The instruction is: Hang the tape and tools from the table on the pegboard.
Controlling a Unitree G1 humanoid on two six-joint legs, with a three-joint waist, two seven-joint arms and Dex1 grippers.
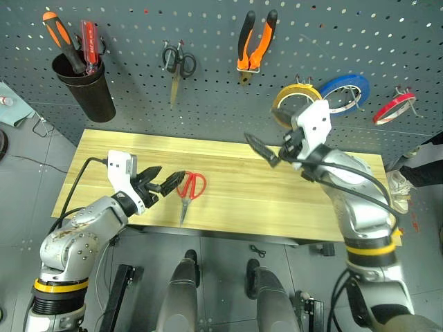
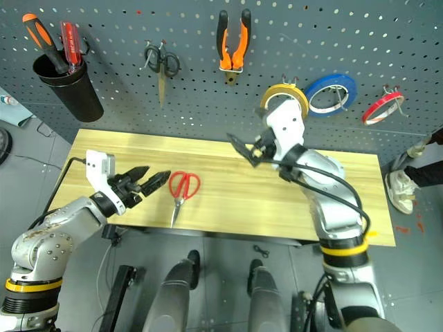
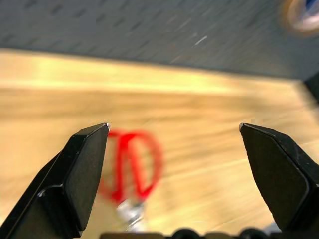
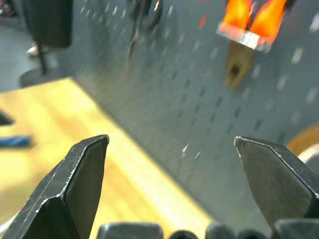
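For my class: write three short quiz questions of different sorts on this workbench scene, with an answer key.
1. True or false: the pliers hang on the pegboard.
2. Which tool lies on the table? A red-handled scissors B hammer C wrench
3. Fill in: the left gripper is ____ beside the scissors.

Key: 1 true; 2 A; 3 open

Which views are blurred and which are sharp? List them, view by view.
Left and right eye views: sharp throughout, evenly lit. Left wrist view: the red-handled scissors and the light yellowish wood plank table are smeared; the black fingers are crisp. Right wrist view: the orange-and-black-handled pliers and the dark grey-blue pegboard are blurred.
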